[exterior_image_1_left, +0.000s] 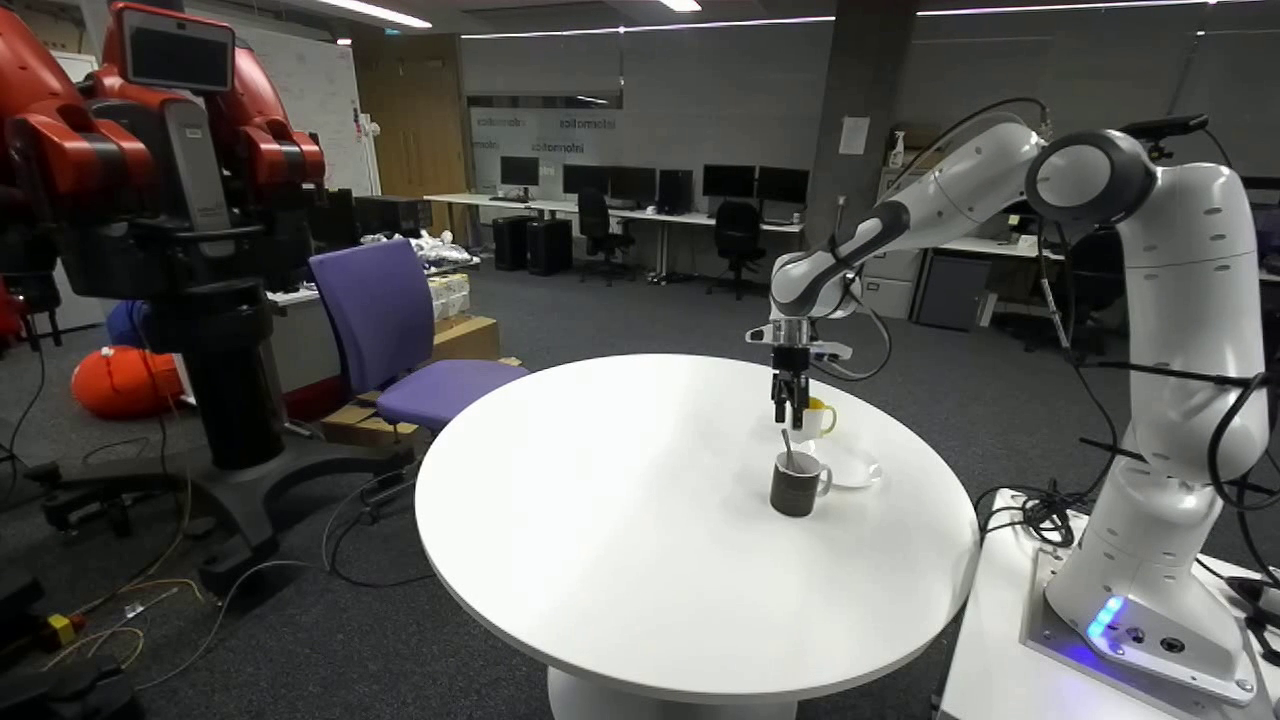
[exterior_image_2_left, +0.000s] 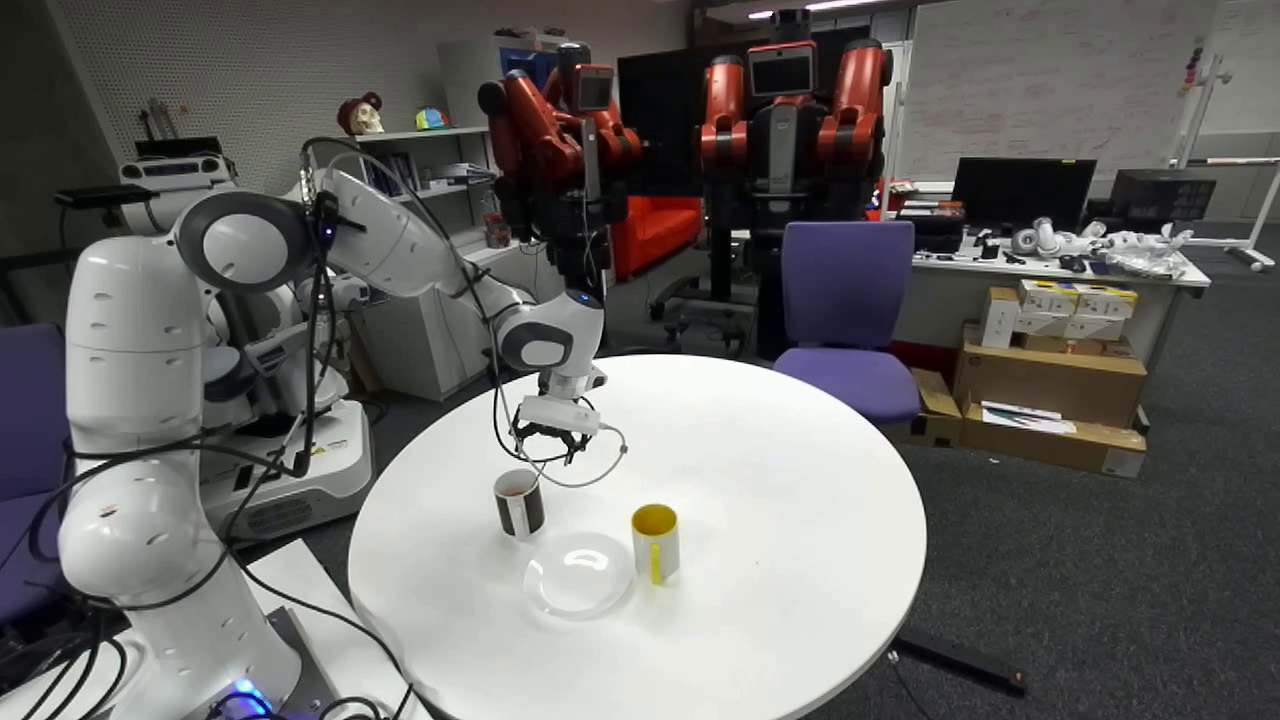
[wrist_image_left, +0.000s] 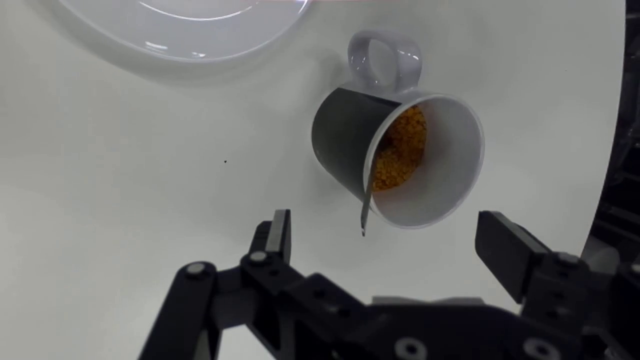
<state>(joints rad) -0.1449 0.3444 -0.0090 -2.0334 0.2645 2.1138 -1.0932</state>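
The dark-and-white mug (wrist_image_left: 349, 140) holds orange grains (wrist_image_left: 401, 152) and a spoon (wrist_image_left: 367, 207). The gripper (wrist_image_left: 382, 217) gapes, jaws apart. A plate (exterior_image_2_left: 579, 575) lies near the mug.

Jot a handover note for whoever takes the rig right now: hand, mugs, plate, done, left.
Hand: open, empty, near the dark mug, apart from it.
Dark mug: upright on the table; orange bits and a utensil inside.
White-and-yellow mug: upright; plate beside both mugs, nothing visible on it.
Done: utensil in the dark mug, hand close by.
Left: no grip made yet; mugs, plate and utensil all unheld.
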